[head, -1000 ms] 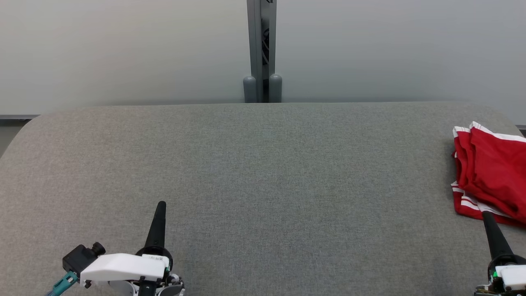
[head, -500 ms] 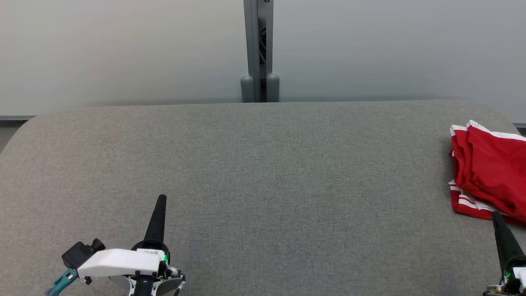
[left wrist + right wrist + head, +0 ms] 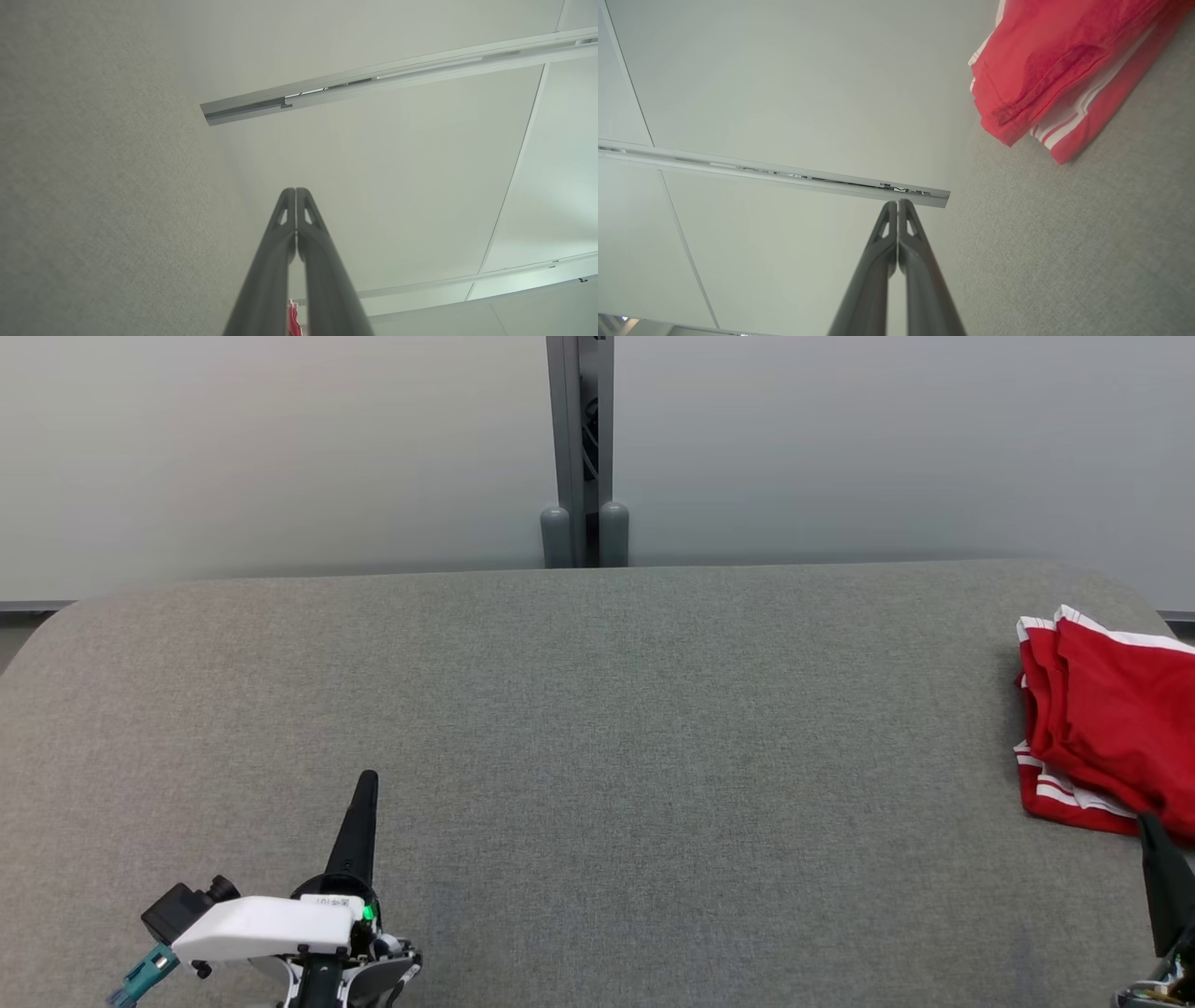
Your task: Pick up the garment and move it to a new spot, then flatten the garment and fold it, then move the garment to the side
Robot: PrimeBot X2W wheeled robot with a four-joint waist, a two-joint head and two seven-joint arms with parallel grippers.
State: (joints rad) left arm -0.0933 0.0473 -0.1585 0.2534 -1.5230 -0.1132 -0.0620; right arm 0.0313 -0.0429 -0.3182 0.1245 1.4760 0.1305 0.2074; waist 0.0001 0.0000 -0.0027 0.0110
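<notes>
Right gripper [image 3: 1148, 823] drawn back; wrist view exposes garment [image 3: 1045, 60] layers, apparently folded.

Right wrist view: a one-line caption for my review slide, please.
Shut right gripper held apart from the red, white-striped garment lying on the grey table.

No words or numbers can be read anywhere. A small white label [image 3: 333, 902] sits on the base of the left gripper [image 3: 367, 782], but its dark marks are too tiny to make out.
</notes>
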